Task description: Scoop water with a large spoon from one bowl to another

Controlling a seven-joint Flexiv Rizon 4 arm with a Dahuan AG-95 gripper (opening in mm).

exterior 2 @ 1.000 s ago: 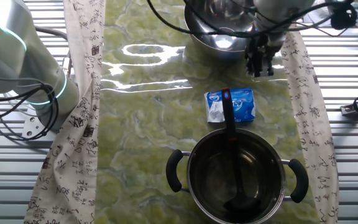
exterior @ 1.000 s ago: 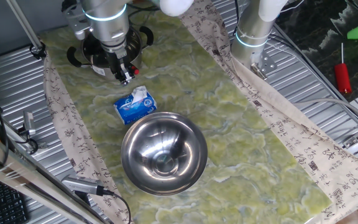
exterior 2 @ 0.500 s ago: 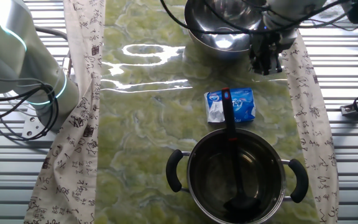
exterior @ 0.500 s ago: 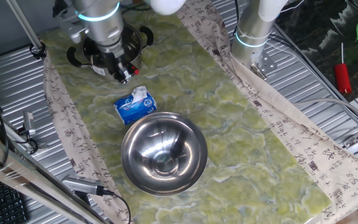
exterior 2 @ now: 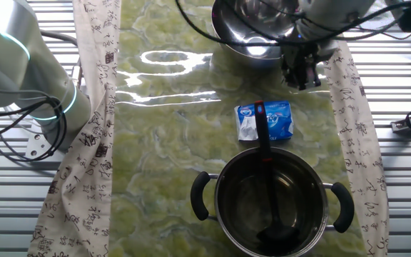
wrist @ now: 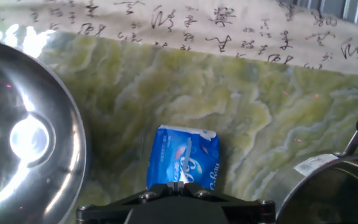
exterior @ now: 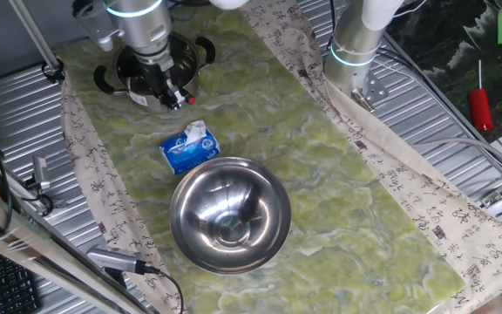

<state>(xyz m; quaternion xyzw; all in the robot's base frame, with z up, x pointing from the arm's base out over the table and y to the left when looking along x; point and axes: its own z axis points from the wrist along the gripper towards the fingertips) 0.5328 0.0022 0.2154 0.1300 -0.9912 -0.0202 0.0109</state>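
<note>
Where the other fixed view begins, nearest the camera, stands item one: a steel pot (exterior 2: 200, 196) with two black handles, on the green marbled table (exterior 2: 170, 143). Item two, the spoon (exterior 2: 267, 171): dark, its ladle end lying on the pot's floor, its handle leaning up over the far rim, its red tip above the pack. Item three, a blue-and-white tissue pack (exterior 2: 277, 120), lying flat just beyond the pot. Item four, the end effector (exterior 2: 302, 71): hanging above the table beyond the pack, by the bowl's right edge and well apart from the spoon; its fingers are pressed together. Item five, farthest, a wide steel bowl (exterior 2: 227, 36), upright. Water: not to be told from the sheen on the steel in either vessel. The hand view confirms the layout: bowl (wrist: 55, 124) at left, pack (wrist: 184, 155) in the middle, pot (wrist: 328, 186) at lower right.
</note>
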